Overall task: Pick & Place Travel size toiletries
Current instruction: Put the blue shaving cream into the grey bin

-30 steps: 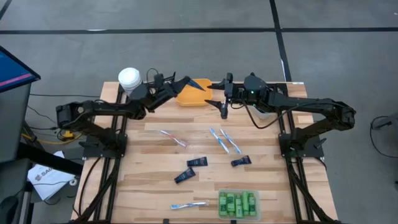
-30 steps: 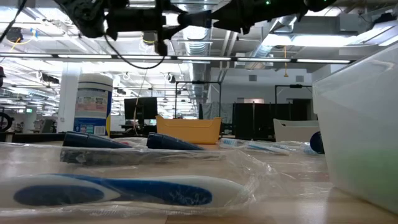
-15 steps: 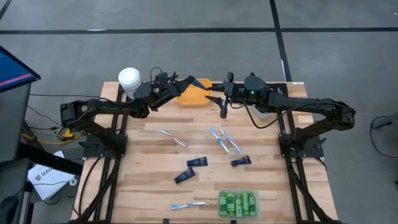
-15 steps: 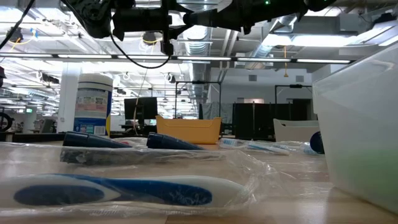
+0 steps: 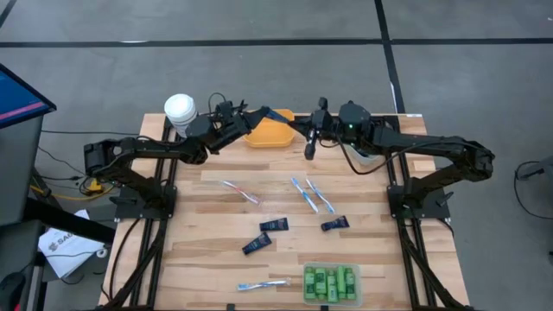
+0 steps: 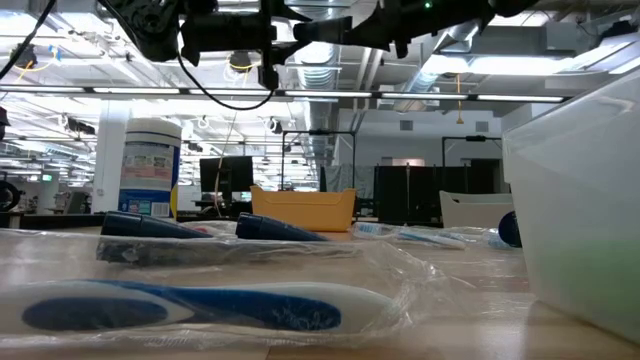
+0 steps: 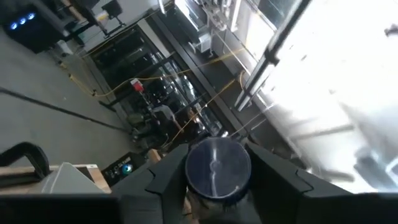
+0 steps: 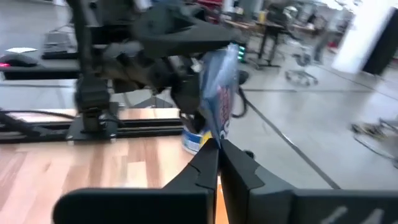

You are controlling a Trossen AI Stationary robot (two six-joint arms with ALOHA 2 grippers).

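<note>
left gripper [image 5: 259, 114] jaws pinching navy tube [image 8: 219, 84] by its cap above orange bin [image 5: 270, 135] | right gripper [image 5: 298, 123] jaws pressed together on tube's flat end

one camera hangs overhead looking straight down on the whole table [image 5: 285, 225], another sits at table-top height peering level across it into the room, both sharing the orange bin [image 5: 267, 131] at the far edge, while wrist cameras look close past their own fingers.
</note>
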